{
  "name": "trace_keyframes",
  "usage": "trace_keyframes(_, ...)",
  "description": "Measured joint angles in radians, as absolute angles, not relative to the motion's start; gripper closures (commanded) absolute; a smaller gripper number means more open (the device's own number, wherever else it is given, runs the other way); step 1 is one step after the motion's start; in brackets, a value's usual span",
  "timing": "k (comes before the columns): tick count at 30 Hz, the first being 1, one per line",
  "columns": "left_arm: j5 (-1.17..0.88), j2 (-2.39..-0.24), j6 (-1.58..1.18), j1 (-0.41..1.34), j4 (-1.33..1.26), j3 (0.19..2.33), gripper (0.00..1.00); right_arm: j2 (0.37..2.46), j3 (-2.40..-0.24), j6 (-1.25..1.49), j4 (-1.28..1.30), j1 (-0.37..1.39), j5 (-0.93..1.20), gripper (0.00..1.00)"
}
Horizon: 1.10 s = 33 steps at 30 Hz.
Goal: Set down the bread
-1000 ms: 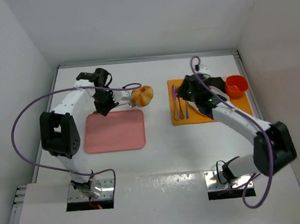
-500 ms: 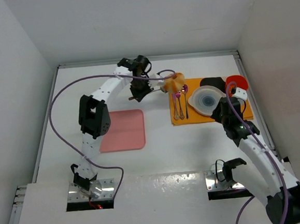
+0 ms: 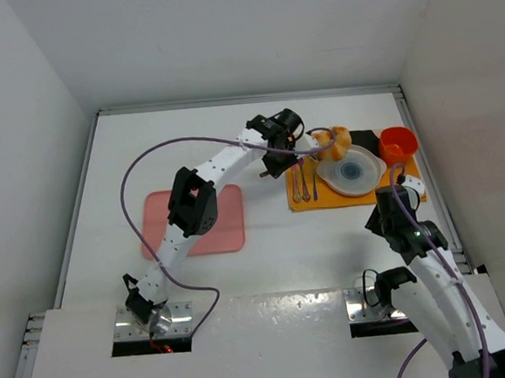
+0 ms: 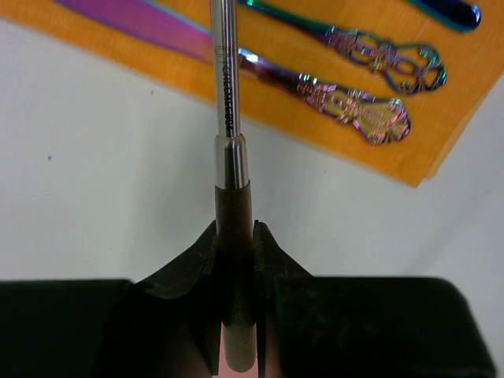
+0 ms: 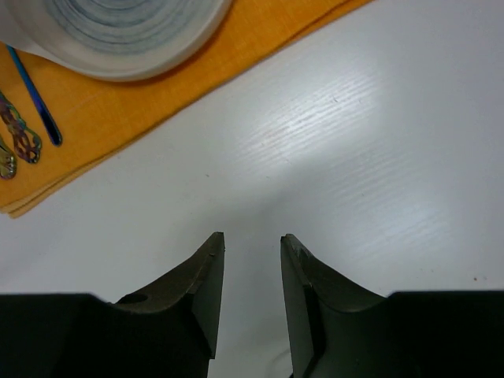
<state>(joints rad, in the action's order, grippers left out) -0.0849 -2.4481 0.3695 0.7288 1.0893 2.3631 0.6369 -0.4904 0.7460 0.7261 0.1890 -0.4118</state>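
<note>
The bread [image 3: 336, 141], a golden-brown knotted bun, sits on the tip of a thin metal rod [image 3: 306, 151]. It hangs over the far-left rim of the white plate [image 3: 370, 182] on the orange mat [image 3: 323, 199]. My left gripper [image 3: 272, 159] is shut on the rod's brown handle [image 4: 234, 236]. The bread is out of the left wrist view. My right gripper [image 3: 380, 214] is open and empty over bare table just near of the mat. Its fingers [image 5: 206, 272] point left.
Ornate cutlery [image 3: 303, 181] lies on the mat's left part and shows in the left wrist view [image 4: 354, 106]. A red cup [image 3: 398, 144] and a black object [image 3: 364, 136] stand at the mat's far right. A pink mat [image 3: 225, 230] lies at centre left under the left arm.
My left arm has swung right, carrying the bread on the rod from beside the pink mat to the plate's far edge. My right arm has drawn back from the plate toward the near edge.
</note>
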Motion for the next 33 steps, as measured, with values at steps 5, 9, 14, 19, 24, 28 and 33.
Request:
trace_keyframes(5, -0.03, -2.498, 0.33, 0.778, 1.025, 2.379, 1.0, 0.559, -0.494, 0.764, 0.827, 0.192, -0.43, 0.65)
trace_keyframes(9, 0.036, -2.543, 0.323, 0.816, 0.972, 2.384, 1.0, 0.52, -0.509, 0.766, 0.895, 0.194, -0.448, 0.65)
trace_keyframes(14, 0.141, -2.582, 0.341, 0.86, 0.934, 2.387, 1.0, 0.501, -0.521, 0.763, 0.945, 0.194, -0.469, 0.65)
trace_keyframes(19, 0.294, -2.587, 0.418, 0.915, 0.884, 2.385, 1.0, 0.482, -0.521, 0.757, 0.963, 0.194, -0.488, 0.65)
trace_keyframes(24, 0.455, -2.586, 0.521, 0.968, 0.779, 2.311, 1.0, 0.477, -0.526, 0.741, 0.966, 0.194, -0.497, 0.65)
trace_keyframes(28, 0.598, -2.586, 0.616, 0.989, 0.68, 2.259, 1.0, 0.478, -0.526, 0.733, 0.963, 0.194, -0.498, 0.65)
trace_keyframes(33, 0.728, -2.586, 0.728, 0.979, 0.593, 2.25, 1.0, 0.478, -0.526, 0.729, 0.942, 0.194, -0.498, 0.65)
